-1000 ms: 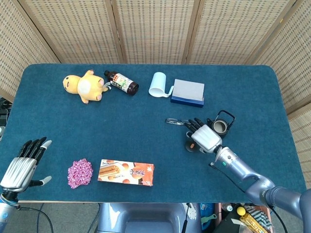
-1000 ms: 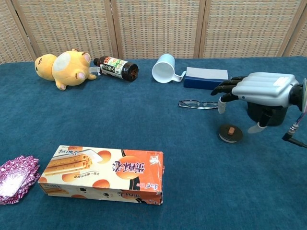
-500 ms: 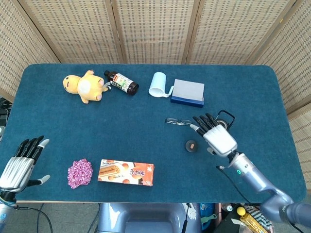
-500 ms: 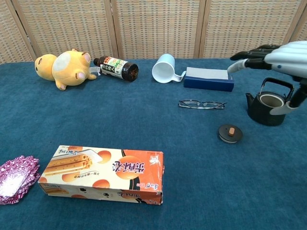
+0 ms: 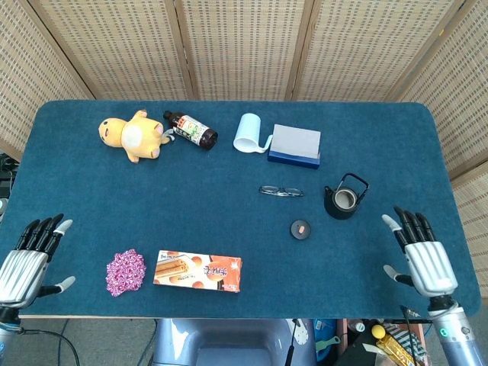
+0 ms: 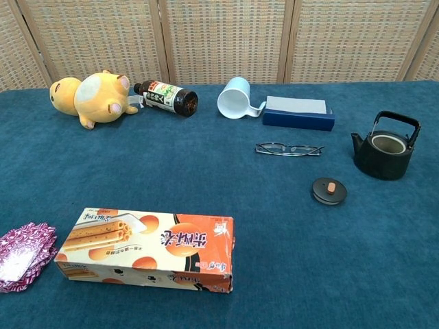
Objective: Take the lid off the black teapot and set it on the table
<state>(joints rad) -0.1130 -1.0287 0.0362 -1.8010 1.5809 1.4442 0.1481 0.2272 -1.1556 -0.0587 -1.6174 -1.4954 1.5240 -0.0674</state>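
At the lower right corner of the head view, the right robot hand [image 5: 426, 259] hangs over the near edge of the blue tabletop [image 5: 229, 198] with its fingers spread and nothing in it; at the lower left corner the left robot hand [image 5: 27, 259] lies the same way, fingers apart and empty. Neither robot hand shows in the chest view. Up and to the left of the right robot hand, well apart from it, stands the black teapot [image 5: 342, 198] [image 6: 385, 152], upright, its handle raised and its mouth uncovered. The lid [image 5: 301, 229] [image 6: 328, 190] lies flat on the tabletop just to the lower left of the teapot, apart from it, its small brown knob facing up. A pair of glasses [image 5: 280, 191] [image 6: 289, 149] lies further up the frame from the lid. Beyond them a white mug [image 5: 250, 133] [image 6: 236, 98] lies on its side next to a blue box [image 5: 295, 146] [image 6: 298, 112]. Toward the upper left lie a dark bottle [image 5: 191, 130] [image 6: 165, 98] and a yellow plush toy [image 5: 133, 136] [image 6: 90, 98], touching each other. Near the left robot hand are a purple crinkled packet [image 5: 125, 271] [image 6: 22, 255] and, just right of it, an orange biscuit box [image 5: 197, 271] [image 6: 147, 251] lying flat.
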